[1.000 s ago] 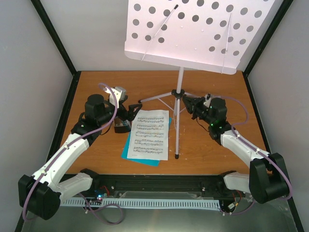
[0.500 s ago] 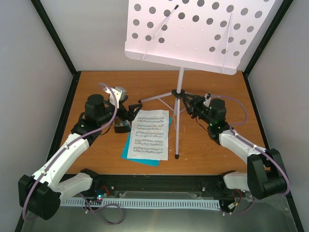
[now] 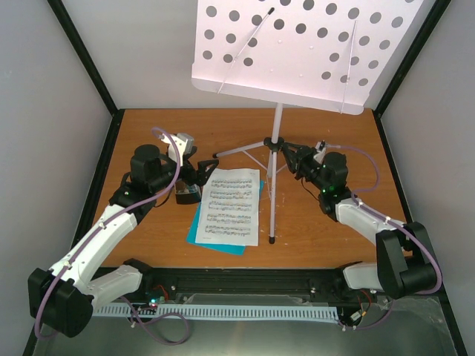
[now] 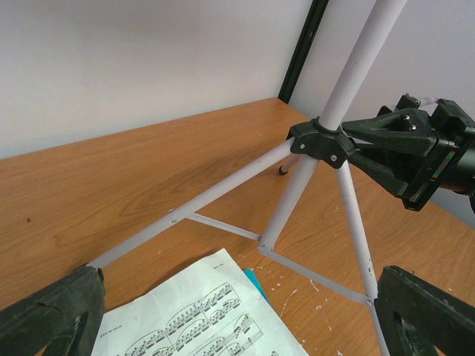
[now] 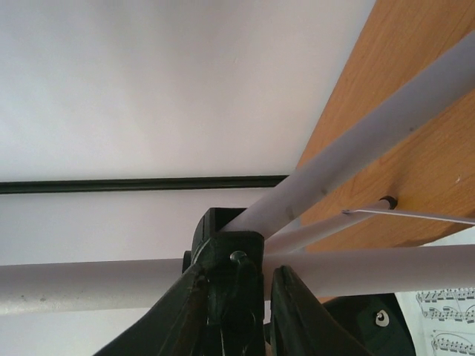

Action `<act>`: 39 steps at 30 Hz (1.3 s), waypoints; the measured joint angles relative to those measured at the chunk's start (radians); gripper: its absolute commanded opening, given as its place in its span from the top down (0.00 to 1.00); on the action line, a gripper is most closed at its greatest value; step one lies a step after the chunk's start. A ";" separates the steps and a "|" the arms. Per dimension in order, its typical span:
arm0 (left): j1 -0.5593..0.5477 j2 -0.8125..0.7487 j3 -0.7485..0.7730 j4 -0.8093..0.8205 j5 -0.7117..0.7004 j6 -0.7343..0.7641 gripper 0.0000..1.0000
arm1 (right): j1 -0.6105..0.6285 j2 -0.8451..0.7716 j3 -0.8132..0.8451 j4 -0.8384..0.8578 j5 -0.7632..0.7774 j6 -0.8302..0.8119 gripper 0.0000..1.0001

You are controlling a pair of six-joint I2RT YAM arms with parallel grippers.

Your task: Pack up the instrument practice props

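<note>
Right hand (image 3: 291, 156) straddling music stand (image 3: 278, 119) hub, grip unclear, left hand (image 3: 200, 172) spread wide near metronome (image 3: 187, 195).

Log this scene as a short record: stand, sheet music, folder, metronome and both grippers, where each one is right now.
Music stand: upright on its tripod, back middle of the table
Sheet music: flat on the folder, left of the stand's pole
Folder: teal, under the sheets, only edges showing
Metronome: on the table, by the sheets' upper left corner
Left gripper: open, empty, near the metronome
Right gripper: at the stand's black leg hub; grip unclear
</note>
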 measured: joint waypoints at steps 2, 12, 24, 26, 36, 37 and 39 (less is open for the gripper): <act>0.000 0.000 0.000 0.000 0.000 0.000 0.01 | -0.004 0.000 0.000 0.002 0.001 -0.009 0.83; 0.000 0.000 0.000 0.000 0.004 0.000 0.01 | -0.007 -0.001 -0.016 0.037 -0.003 -0.079 0.97; 0.000 0.000 0.000 0.000 0.008 0.000 0.01 | 0.007 -0.140 -0.090 -0.016 0.084 -0.679 0.97; 0.000 0.002 0.000 0.000 0.009 0.000 0.00 | 0.008 -0.165 -0.106 -0.020 0.089 -0.824 0.97; 0.000 0.026 0.000 0.000 0.010 0.000 0.01 | 0.009 -0.182 -0.125 -0.002 0.071 -1.450 0.90; 0.000 0.027 0.000 0.000 0.010 0.000 0.00 | 0.010 -0.185 -0.126 -0.004 0.077 -1.495 0.88; 0.000 0.030 0.000 0.000 0.009 0.000 0.01 | 0.013 -0.198 -0.127 -0.018 0.089 -1.571 0.75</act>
